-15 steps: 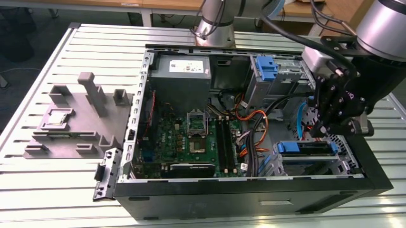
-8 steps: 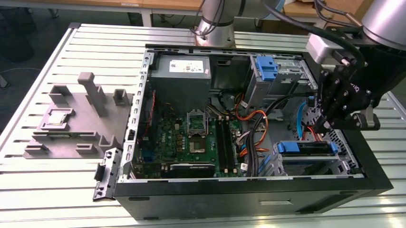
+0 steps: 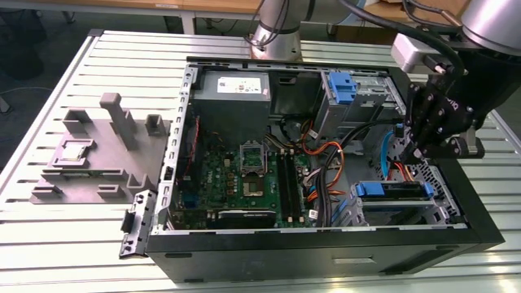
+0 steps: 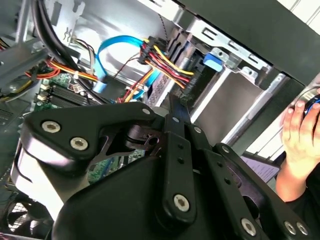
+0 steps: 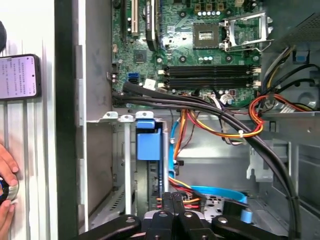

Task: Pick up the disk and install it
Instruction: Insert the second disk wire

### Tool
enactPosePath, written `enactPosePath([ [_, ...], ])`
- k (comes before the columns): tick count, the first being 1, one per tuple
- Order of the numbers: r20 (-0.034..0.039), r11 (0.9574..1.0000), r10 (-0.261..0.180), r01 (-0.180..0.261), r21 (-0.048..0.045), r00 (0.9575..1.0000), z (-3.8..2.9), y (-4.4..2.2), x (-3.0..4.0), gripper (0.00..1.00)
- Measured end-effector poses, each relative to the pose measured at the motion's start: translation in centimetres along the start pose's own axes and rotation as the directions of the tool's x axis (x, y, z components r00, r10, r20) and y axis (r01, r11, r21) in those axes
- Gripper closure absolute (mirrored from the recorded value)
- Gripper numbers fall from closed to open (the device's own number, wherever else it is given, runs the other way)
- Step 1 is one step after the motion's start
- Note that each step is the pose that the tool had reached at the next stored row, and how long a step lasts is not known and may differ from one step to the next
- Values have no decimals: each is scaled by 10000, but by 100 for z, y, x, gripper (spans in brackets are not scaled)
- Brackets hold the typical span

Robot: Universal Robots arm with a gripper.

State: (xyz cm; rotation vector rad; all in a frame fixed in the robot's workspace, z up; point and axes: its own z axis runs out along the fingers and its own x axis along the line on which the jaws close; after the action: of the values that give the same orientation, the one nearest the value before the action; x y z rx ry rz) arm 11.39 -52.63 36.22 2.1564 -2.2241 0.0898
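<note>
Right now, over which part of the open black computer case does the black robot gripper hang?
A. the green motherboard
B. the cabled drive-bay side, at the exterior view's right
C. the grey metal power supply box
B: in the exterior view the gripper hangs over the case's right side, beside the orange cables.

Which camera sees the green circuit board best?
The first wrist view: the green circuit board faces the camera, its socket and long slots plain. The exterior view shows more of it, slanted, inside the case. The second wrist view catches a small patch.
</note>
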Motion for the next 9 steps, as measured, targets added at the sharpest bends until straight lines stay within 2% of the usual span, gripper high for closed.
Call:
enactPosePath([
  [3, -11, 10000, -1, 1, 1, 10000, -18, 2, -65, 90],
  [9, -12, 10000, 0, 0, 1, 10000, -138, 4, -165, 90],
])
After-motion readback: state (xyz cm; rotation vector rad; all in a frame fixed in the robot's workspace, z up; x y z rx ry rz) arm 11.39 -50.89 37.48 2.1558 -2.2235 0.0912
